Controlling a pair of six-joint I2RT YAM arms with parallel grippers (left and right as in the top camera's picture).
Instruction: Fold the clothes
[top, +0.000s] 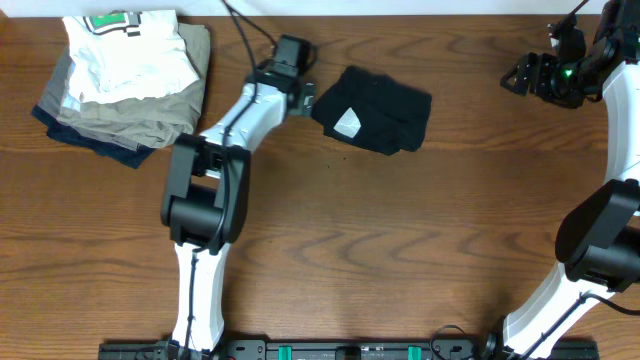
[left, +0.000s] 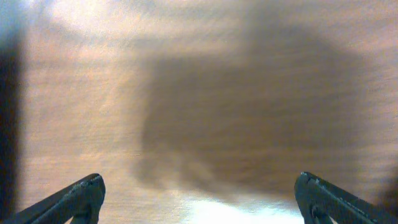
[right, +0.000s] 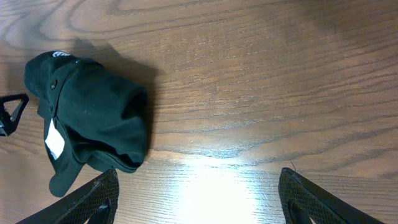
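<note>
**Black garment crumpled up, both hands empty**

Black garment (top: 372, 110) lies in a crumpled bunch, top-ctr of desk (top: 400, 230), w/ white tag (top: 347, 124) facing up. Left hand (top: 303, 97) is just beside its left edge, jaws wide, holding nothing. Right hand (top: 520, 78) is well apart at far right, jaws also wide, empty. Folded stack (top: 125, 80) sits top-left.

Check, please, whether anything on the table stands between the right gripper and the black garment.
Nothing visible does. Only bare table lies between the right gripper and the black garment. The left gripper is at the garment's opposite, left edge, and the folded pile lies farther left.
</note>
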